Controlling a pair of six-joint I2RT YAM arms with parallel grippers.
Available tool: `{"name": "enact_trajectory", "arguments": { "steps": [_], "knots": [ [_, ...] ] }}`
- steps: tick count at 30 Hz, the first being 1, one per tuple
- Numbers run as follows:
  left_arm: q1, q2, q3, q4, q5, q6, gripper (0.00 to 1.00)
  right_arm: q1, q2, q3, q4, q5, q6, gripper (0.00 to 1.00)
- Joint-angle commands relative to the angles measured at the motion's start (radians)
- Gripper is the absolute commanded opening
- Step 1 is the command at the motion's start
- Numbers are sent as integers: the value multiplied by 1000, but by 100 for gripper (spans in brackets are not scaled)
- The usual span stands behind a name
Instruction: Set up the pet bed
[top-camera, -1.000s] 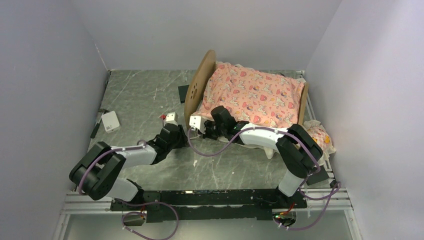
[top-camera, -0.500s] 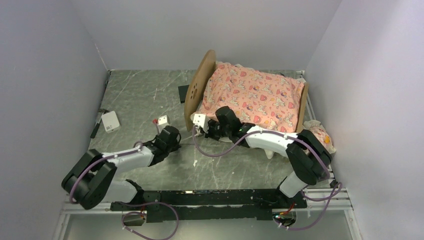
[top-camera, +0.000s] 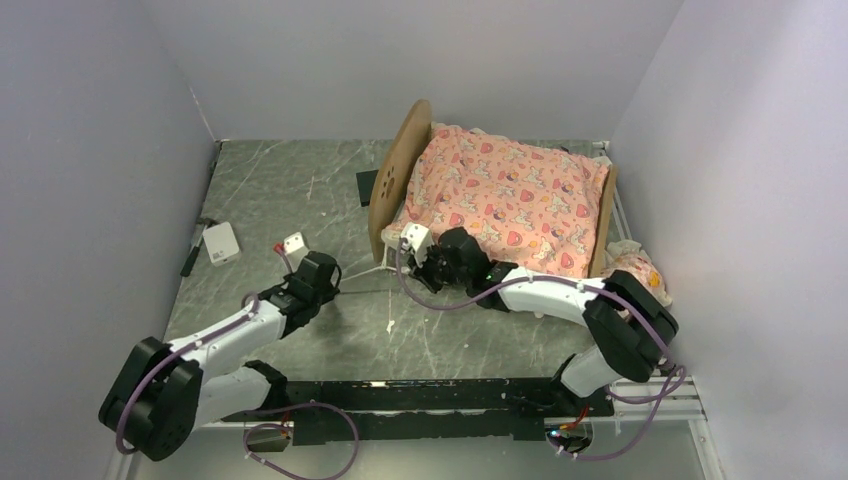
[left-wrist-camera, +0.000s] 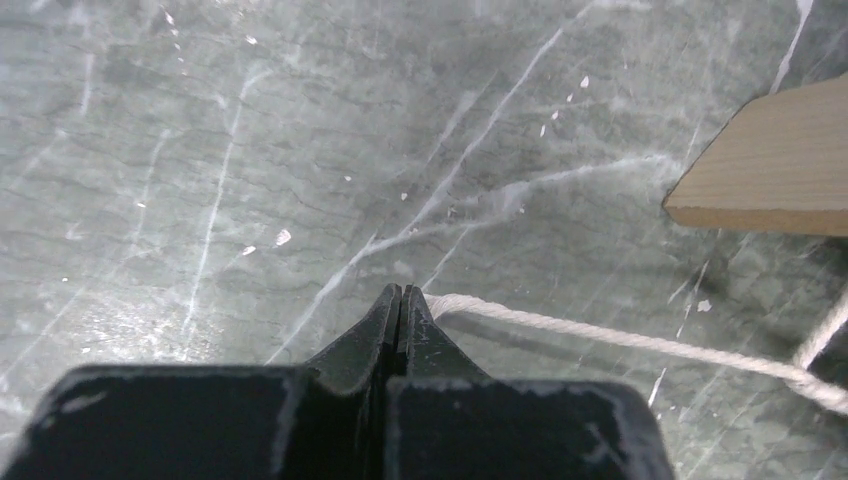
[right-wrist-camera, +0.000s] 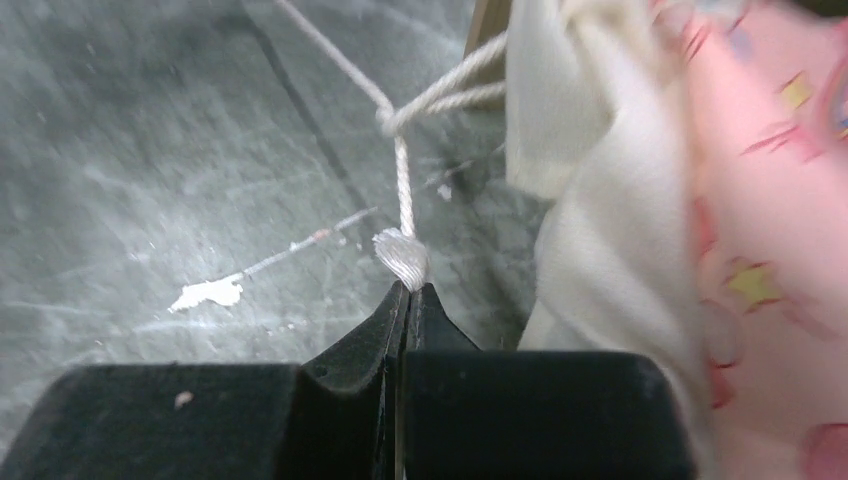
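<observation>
The pet bed (top-camera: 398, 172), a light-wood frame with a rounded headboard, stands at the back right with the pink mattress (top-camera: 505, 190) lying on it. A white cord (left-wrist-camera: 620, 340) runs from the bed's near corner, past a knot (right-wrist-camera: 388, 118). My left gripper (top-camera: 338, 280) is shut on the cord at its tips (left-wrist-camera: 400, 293), left of the headboard's wooden foot (left-wrist-camera: 770, 180). My right gripper (top-camera: 428, 268) is shut on the cord's frayed end (right-wrist-camera: 403, 255), right beside the mattress's white ruffle (right-wrist-camera: 600, 250).
A frilled pillow (top-camera: 640, 275) lies at the right wall beside the footboard. A white box (top-camera: 221, 243) and a dark tool (top-camera: 190, 258) lie at the left wall. A black flat piece (top-camera: 366, 187) lies behind the headboard.
My left gripper has drawn back to the left with the cord. My right gripper has shifted a little right, toward the bed. The cord now stretches out between them.
</observation>
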Motion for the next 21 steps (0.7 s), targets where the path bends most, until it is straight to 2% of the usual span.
{"name": "enact_trajectory", "arguments": {
  "steps": [1, 4, 10, 14, 21],
  "knots": [
    [43, -65, 49, -66, -43, 7, 0, 20, -90, 164, -48, 60, 51, 0],
    [72, -56, 59, -64, -22, 9, 0, 27, -72, 303, -145, 67, 18, 0],
    [98, 80, 56, 4, 65, -27, 0, 25, 22, 511, -205, 160, -50, 0],
    [99, 117, 40, 38, 107, -56, 0, 15, 72, 579, -181, 265, -85, 0],
    [100, 139, -8, 11, 128, -139, 0, -32, 141, 668, -170, 257, -82, 0]
  ]
}}
